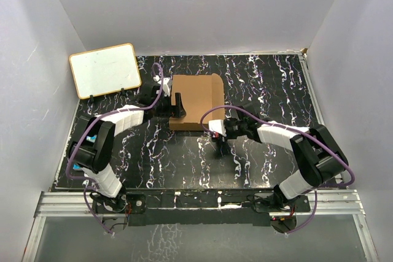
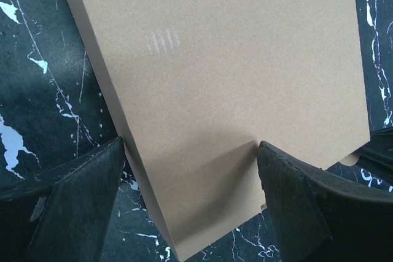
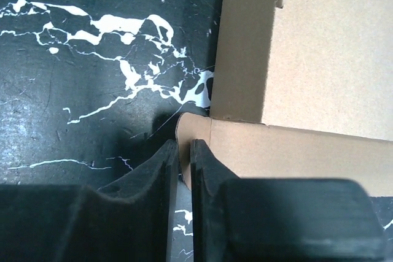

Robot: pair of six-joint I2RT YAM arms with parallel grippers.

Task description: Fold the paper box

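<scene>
Found the box (image 1: 196, 99) with its lid down but the right flap still out, middle of the table (image 1: 264, 84).
Had the left gripper (image 2: 190, 151) spread wide over its top, the right gripper (image 3: 184, 151) clamped on a tab (image 3: 193, 133) at the near right corner; could have torn that tab by pulling hard.

The paper box (image 1: 196, 90) blocks the middle of the table (image 1: 270, 84); bare surface lies to its right and in front. The white board (image 1: 105, 70) stands at the rear left, near the left arm (image 1: 126, 118), so passage there is narrow.
</scene>
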